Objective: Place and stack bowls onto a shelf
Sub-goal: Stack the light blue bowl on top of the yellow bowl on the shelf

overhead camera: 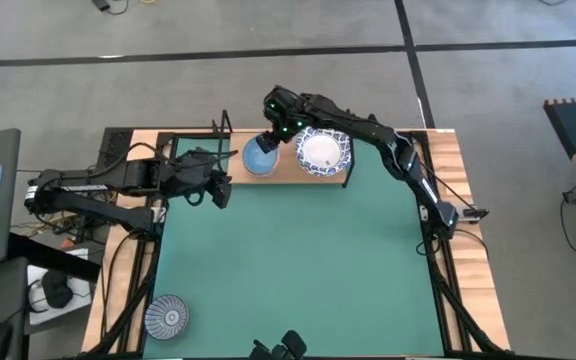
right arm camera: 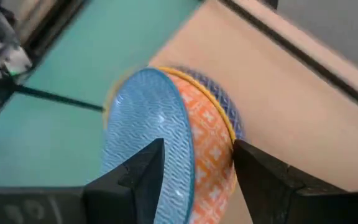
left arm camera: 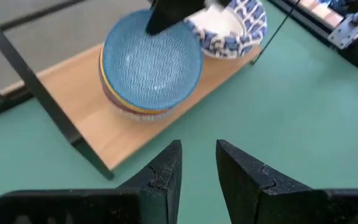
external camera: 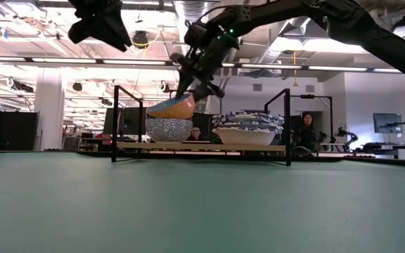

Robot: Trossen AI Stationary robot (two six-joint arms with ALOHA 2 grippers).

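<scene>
Two dark jointed arms, two-finger grippers.
Left arm (overhead camera: 118, 185): black links, loose black cables trailing at base. Right arm (overhead camera: 388, 145): black segmented links, green lights near wrist. Fingers (left arm camera: 160, 180): matte black, blocky, wedge-tipped.

Even, bright overhead light across all views; no hard shadows on the mat (overhead camera: 288, 260), only a soft dark smudge under the left arm (overhead camera: 118, 185).

Low view: backlit. Ceiling strip lights (external camera: 69, 60) glare white, arms read as near silhouettes against them. Mat foreground soft, out of focus; shelf (external camera: 202, 147) and bowls sharper. Room behind slightly hazy.

Right wrist view: strong blur. Blue bowl (right arm camera: 148, 130) smeared at rim, shelf edge streaked, own fingers (right arm camera: 129, 180) soft. Upper corner washed pale.

Left wrist view: crisp on bowl pattern, fingers (left arm camera: 163, 177) close and a little soft, dark with faint sheen.

High view: sharp, flat, floor evenly grey.
</scene>
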